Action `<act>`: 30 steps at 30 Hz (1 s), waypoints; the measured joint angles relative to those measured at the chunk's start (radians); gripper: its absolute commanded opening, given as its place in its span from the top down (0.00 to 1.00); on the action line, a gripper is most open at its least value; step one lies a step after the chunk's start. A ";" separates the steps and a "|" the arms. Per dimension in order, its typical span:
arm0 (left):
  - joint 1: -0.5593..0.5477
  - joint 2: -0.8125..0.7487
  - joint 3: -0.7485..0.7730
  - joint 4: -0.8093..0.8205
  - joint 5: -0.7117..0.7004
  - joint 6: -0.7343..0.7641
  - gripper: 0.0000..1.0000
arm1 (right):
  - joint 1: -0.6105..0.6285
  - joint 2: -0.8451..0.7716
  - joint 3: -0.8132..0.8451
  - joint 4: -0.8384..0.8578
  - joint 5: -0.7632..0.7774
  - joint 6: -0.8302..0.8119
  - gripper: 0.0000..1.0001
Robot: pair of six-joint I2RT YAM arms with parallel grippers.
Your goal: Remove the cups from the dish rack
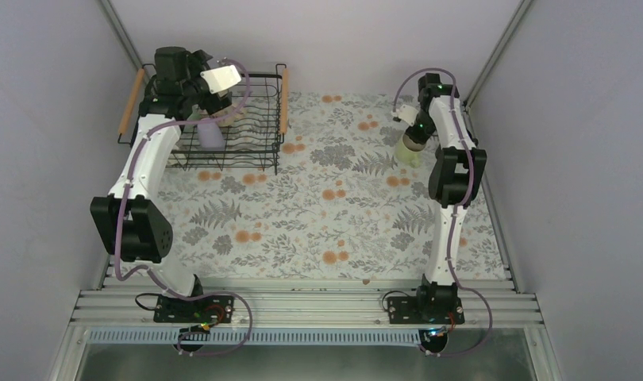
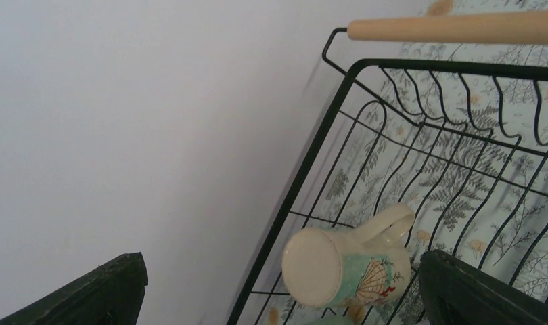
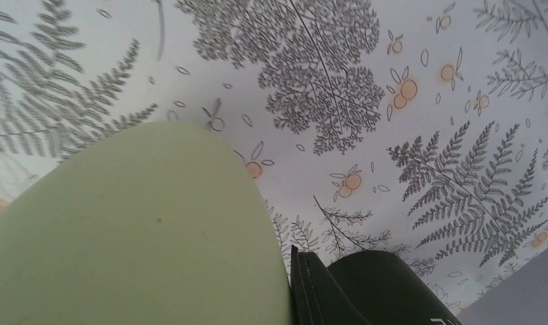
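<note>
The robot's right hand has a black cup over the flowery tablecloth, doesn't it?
Not black: the right gripper has a light green cup over the flowery tablecloth, as the right wrist view shows.

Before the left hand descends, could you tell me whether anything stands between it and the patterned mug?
Nothing visible does: the left hand is open above the dish rack, and the patterned mug shows unobstructed between its fingers.

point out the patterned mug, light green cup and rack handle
patterned mug (image 2: 359, 271): left wrist view, side wall
light green cup (image 3: 136, 230): right wrist view, side wall
rack handle (image 2: 454, 28): left wrist view, mid-length
</note>
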 measured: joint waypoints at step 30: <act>0.032 0.021 -0.002 -0.122 0.007 0.005 0.00 | -0.018 0.034 0.031 0.143 0.039 0.005 0.54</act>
